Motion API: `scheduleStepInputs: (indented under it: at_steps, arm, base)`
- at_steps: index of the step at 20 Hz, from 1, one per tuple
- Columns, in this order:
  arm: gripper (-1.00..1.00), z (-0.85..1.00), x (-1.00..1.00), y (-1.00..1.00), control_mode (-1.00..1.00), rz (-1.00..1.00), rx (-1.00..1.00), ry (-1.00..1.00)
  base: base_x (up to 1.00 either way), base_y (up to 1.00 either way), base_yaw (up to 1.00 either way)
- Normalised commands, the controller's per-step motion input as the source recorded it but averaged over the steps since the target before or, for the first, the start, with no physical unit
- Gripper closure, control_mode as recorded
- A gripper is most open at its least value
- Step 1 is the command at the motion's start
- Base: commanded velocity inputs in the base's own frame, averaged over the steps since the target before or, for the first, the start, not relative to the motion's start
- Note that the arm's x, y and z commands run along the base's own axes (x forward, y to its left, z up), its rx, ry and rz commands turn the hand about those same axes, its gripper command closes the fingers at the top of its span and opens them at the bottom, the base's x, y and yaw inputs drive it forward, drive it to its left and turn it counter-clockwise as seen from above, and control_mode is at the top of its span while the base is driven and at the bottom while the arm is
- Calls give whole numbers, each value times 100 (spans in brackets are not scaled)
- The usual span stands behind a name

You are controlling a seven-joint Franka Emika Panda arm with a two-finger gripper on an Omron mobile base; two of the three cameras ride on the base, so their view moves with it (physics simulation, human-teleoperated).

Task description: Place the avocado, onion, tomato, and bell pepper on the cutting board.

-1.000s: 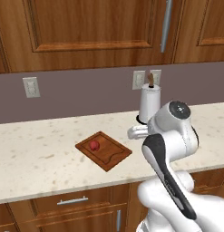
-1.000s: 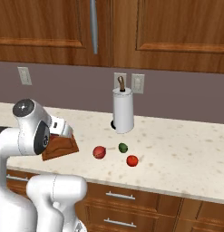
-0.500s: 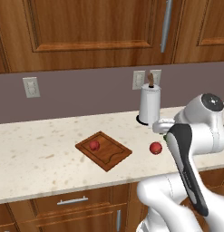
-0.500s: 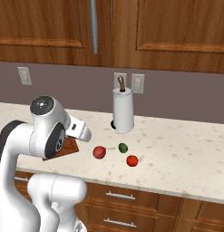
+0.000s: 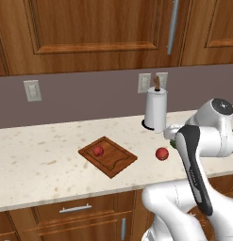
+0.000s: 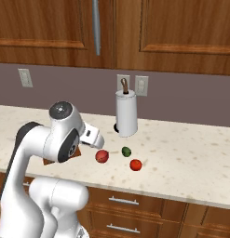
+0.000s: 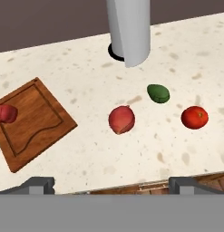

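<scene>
pincer (image 7: pixel 111 183) spread wide, empty, above onion (image 7: pixel 121 119); avocado (image 7: pixel 158 93), tomato (image 7: pixel 194 117), towel roll (image 7: pixel 129 29) beside.

Even, soft rendered light, bright throughout; no glare. No shadows show under the paper towel roll (image 7: pixel 129 31) or the produce on the counter (image 7: pixel 86 95). Edges slightly soft, low resolution; no noticeable distortion or blur.

Boards: I count one square reddish-brown wooden cutting board (image 7: pixel 34 122).
Red produce: I see three: dark crimson lump (image 7: pixel 5 113), pinkish-red ball (image 7: pixel 121 119), glossy orange-red tomato (image 7: pixel 194 117).
Green produce: one dark oval avocado (image 7: pixel 158 93).
Towel rolls: one white upright roll (image 7: pixel 129 29).
</scene>
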Motion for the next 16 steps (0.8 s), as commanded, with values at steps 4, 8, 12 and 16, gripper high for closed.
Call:
scheduleStepInputs:
  at_steps: [4,8,12,16]
  arm:
    - [-100,-16,43,-9,-100,-1,0,12]
    - [-100,-21,32,-9,-100,0,0,8]
    - [-100,-35,31,-11,-100,0,0,2]
    - [-100,-43,41,-4,-100,0,0,4]
  base:
    - [0,0,0]
    - [0,0,0]
    - [0,0,0]
    - [0,0,0]
